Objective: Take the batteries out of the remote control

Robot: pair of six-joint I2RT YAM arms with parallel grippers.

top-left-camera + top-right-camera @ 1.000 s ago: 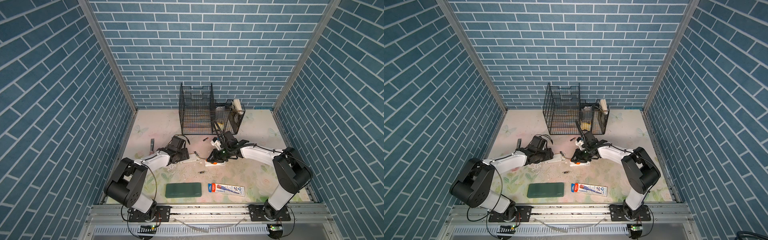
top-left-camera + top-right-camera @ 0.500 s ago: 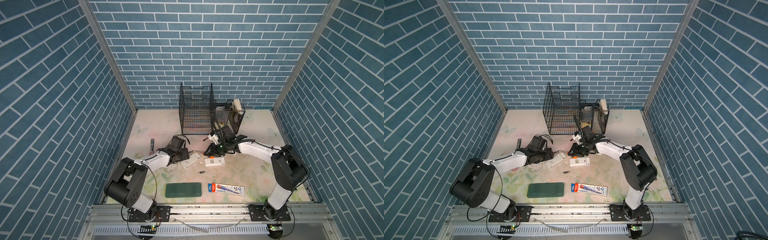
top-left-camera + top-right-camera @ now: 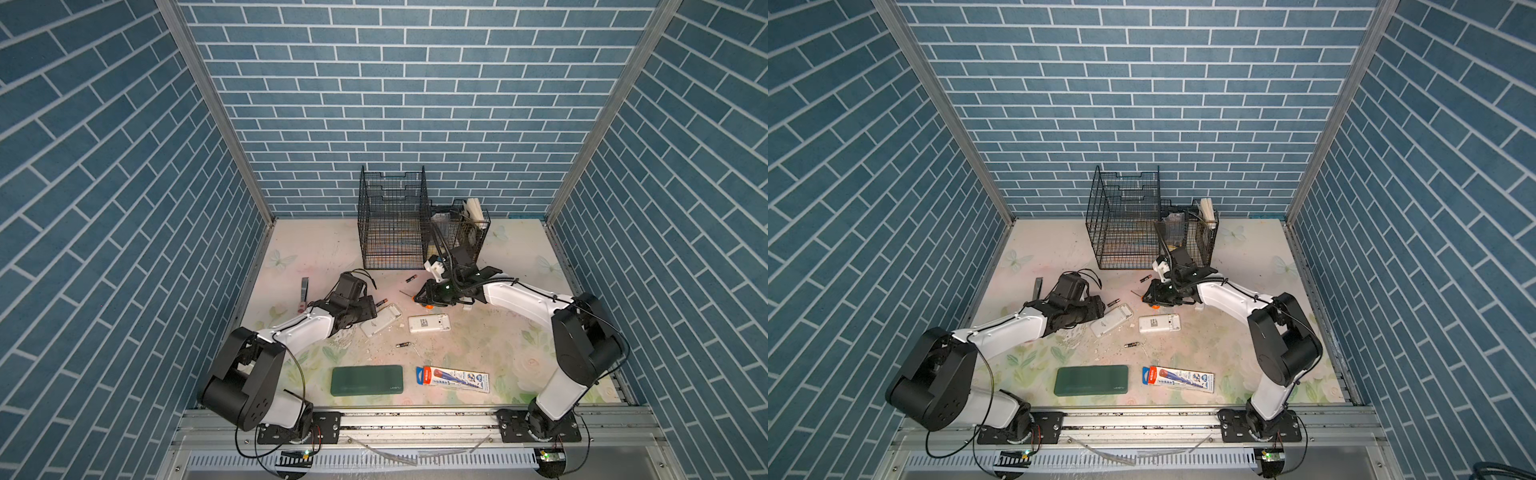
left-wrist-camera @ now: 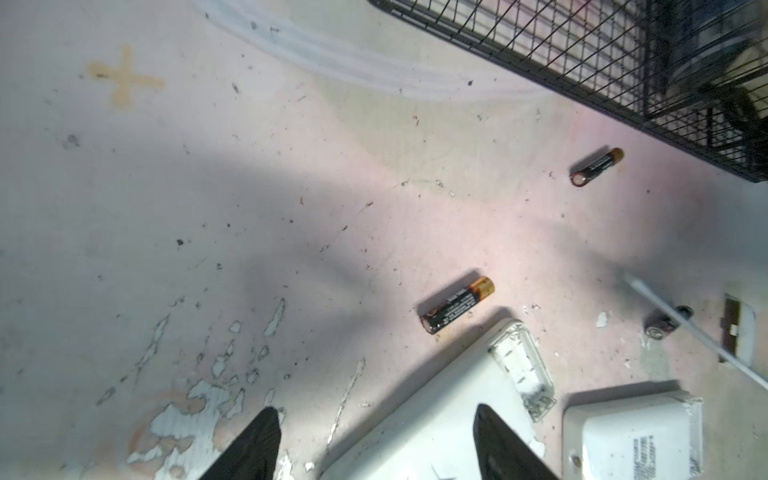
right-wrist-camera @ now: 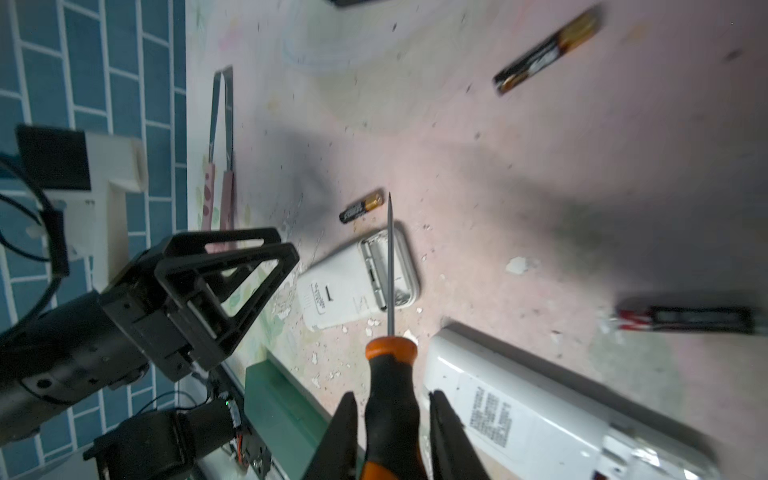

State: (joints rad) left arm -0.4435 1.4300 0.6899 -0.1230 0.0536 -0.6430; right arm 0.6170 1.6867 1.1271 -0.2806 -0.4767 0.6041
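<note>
- The cell has blue brick-pattern walls and a pale floral counter (image 3: 316,249), scuffed and chipped near its middle.
- Two white remotes lie backs up at mid-counter: the angled remote (image 3: 381,319) and, just beside it, the level remote (image 3: 429,323).
- Left hand (image 4: 374,449): fingers spread on either side of the angled remote's near end. One finger stands clear of the casing; contact by the other cannot be told.
- Right hand (image 5: 392,395): pinching the black-and-orange handle of the screwdriver (image 5: 390,353), whose bare shaft points toward the left hand.
- The batteries lie loose on the counter, outside both remotes:
- Battery A (image 3: 381,302) is just beside the angled remote's uncovered bay end.
- Battery B (image 3: 410,279) is near the foot of the wire rack (image 3: 392,224).
- Battery C (image 3: 403,344) is in front of the two remotes.
- Battery D (image 4: 665,324) is a dark cylinder partly hidden under the screwdriver shaft.
- Along the front edge lie a green case (image 3: 367,379) and a printed carton (image 3: 453,377).
</note>
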